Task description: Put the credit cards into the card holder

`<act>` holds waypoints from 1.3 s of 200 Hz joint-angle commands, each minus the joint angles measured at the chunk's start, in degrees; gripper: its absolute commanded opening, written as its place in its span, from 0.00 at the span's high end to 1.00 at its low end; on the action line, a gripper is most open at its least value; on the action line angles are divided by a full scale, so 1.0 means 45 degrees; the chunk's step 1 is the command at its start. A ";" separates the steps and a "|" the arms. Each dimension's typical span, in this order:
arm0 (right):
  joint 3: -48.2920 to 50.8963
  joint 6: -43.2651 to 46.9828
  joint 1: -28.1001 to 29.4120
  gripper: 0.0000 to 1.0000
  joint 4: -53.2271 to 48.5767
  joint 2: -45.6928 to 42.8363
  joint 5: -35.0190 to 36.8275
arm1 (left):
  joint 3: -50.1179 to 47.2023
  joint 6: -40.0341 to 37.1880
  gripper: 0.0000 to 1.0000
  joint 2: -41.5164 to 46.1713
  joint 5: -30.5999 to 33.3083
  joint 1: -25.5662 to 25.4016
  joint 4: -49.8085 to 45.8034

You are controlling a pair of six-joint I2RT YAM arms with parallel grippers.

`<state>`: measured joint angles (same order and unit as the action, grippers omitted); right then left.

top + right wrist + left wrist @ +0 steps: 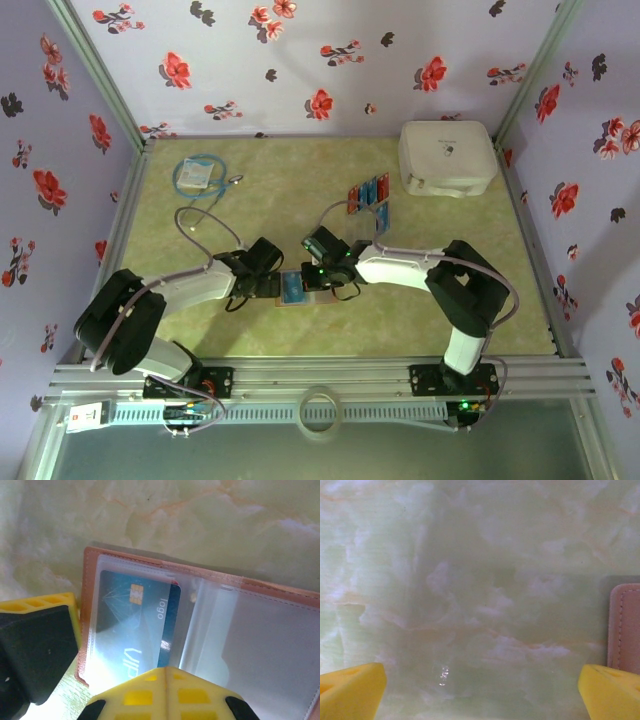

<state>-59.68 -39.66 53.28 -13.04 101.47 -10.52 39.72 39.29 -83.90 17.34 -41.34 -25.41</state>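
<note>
Top view, just below centre of frame: card holder (296, 288) lying open and flat on the green marbled table (300, 210), between the two grippers. Left gripper (268, 283) just beside its left edge, right gripper (322, 272) over its right part.

Left wrist view: left gripper (480, 695) with jaws spread wide, yellow fingertips (350, 690) in the two bottom corners, bare table between them, nothing gripped. Stitched brown edge of the card holder (625, 627) at the right border, just above the right-hand fingertip.

Right wrist view: right gripper (167, 695) at bottom centre, jaws pressed together, nothing visible between them, poised over the clear pockets. Blue card (135, 617) with a gold chip sitting inside the left clear pocket of the card holder (87, 580), a sliver of red at its upper right corner.

Loose credit cards (368, 195), red and blue, in a short row right of centre in the upper half of the top view, well apart from the holder and near a white box (447, 157) at upper right. Blue cable coil (200, 175) at upper left.
</note>
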 commanded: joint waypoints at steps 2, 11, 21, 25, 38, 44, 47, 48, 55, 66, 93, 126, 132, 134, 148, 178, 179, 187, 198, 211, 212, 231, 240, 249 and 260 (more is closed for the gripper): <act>-0.0101 -0.0272 0.0168 0.99 0.0221 0.0391 -0.0152 | -0.0332 -0.0050 0.00 -0.0103 -0.0123 0.0086 -0.0160; -0.0178 -0.0274 0.0202 1.00 0.0219 0.0481 -0.0199 | -0.0327 -0.0054 0.00 -0.0159 -0.0131 0.0086 -0.0101; -0.0270 -0.0269 0.0221 1.00 0.0185 0.0609 -0.0220 | -0.0338 -0.0077 0.00 -0.0216 -0.0158 0.0070 -0.0059; -0.0306 -0.0282 0.0212 1.00 0.0183 0.0651 -0.0238 | -0.0344 -0.0068 0.00 -0.0237 -0.0166 0.0085 -0.0048; -0.0375 -0.0288 0.0254 1.00 0.0193 0.0769 -0.0224 | -0.0334 -0.0075 0.00 -0.0284 -0.0182 0.0080 0.0011; -0.0408 -0.0288 0.0254 1.00 0.0200 0.0808 -0.0255 | -0.0370 -0.0065 0.00 -0.0310 -0.0186 0.0086 0.0038; -0.0424 -0.0305 0.0276 1.00 0.0202 0.0827 -0.0254 | -0.0366 -0.0069 0.00 -0.0307 -0.0205 0.0086 0.0050; -0.0427 -0.0307 0.0283 1.00 0.0192 0.0838 -0.0266 | -0.0358 -0.0064 0.00 -0.0314 -0.0203 0.0086 0.0055; -0.0455 -0.0324 0.0289 1.00 0.0221 0.0867 -0.0285 | -0.0385 -0.0063 0.00 -0.0330 -0.0225 0.0086 0.0094; -0.0521 -0.0333 0.0338 1.00 0.0241 0.0915 -0.0317 | -0.0407 -0.0060 0.00 -0.0341 -0.0276 0.0071 0.0129; -0.0663 -0.0329 0.0398 1.00 0.0221 0.0963 -0.0371 | -0.0434 -0.0010 0.00 -0.0388 -0.0351 0.0063 0.0255; -0.0698 -0.0158 0.0366 1.00 -0.0123 0.0598 -0.0108 | -0.0433 0.0016 0.00 -0.0283 -0.0344 0.0046 0.0183; -0.0684 -0.0101 0.0348 0.99 -0.0250 0.0484 0.0004 | -0.0410 0.0019 0.00 -0.0231 -0.0303 0.0063 0.0126; -0.0683 -0.0085 0.0324 0.99 -0.0311 0.0421 0.0031 | -0.0410 0.0019 0.00 -0.0225 -0.0286 0.0051 0.0086; -0.0542 0.0034 0.0239 0.96 -0.0594 -0.0077 0.0296 | -0.0347 -0.0017 0.00 -0.0027 -0.0064 0.0118 -0.0140; 0.0136 0.0139 -0.0137 0.75 -0.1084 -0.1553 0.0940 | -0.0261 -0.0088 0.00 0.0678 0.0228 0.0595 -0.0644; 0.0166 0.0130 -0.0158 0.75 -0.1095 -0.1602 0.0965 | -0.0267 -0.0083 0.00 0.0706 0.0228 0.0614 -0.0663; 0.0423 0.0112 -0.0310 0.69 -0.1157 -0.2027 0.1118 | -0.0256 -0.0133 0.00 0.0936 0.0302 0.0793 -0.0804; 0.0773 0.0086 -0.0525 0.63 -0.1272 -0.2591 0.1325 | -0.0256 -0.0232 0.00 0.1247 0.0345 0.1027 -0.0939; 0.1266 0.0078 -0.0769 0.58 -0.1408 -0.3295 0.1650 | -0.0269 -0.0335 0.00 0.1607 0.0411 0.1239 -0.1048; 0.1307 0.0070 -0.0796 0.57 -0.1404 -0.3352 0.1682 | -0.0261 -0.0344 0.00 0.1639 0.0417 0.1258 -0.1051; 0.2109 -0.0005 -0.1237 0.48 -0.1385 -0.4226 0.2032 | -0.0213 -0.0453 0.00 0.2167 0.0372 0.1408 -0.1105; 0.2480 -0.0044 -0.1437 0.44 -0.1294 -0.4543 0.2183 | -0.0267 -0.0505 0.00 0.2456 0.0226 0.1408 -0.0946; 0.2785 -0.0091 -0.1615 0.42 -0.1181 -0.4744 0.2246 | -0.0362 -0.0594 0.00 0.2789 -0.0065 0.1412 -0.0650; 0.3047 -0.0124 -0.1739 0.41 -0.0965 -0.4822 0.2184 | -0.0560 -0.0673 0.00 0.3223 -0.0622 0.1412 -0.0111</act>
<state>-49.01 -39.62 46.81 -16.82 81.17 -3.29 38.87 38.22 -73.17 17.45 -35.33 -28.05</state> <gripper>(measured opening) 0.585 0.997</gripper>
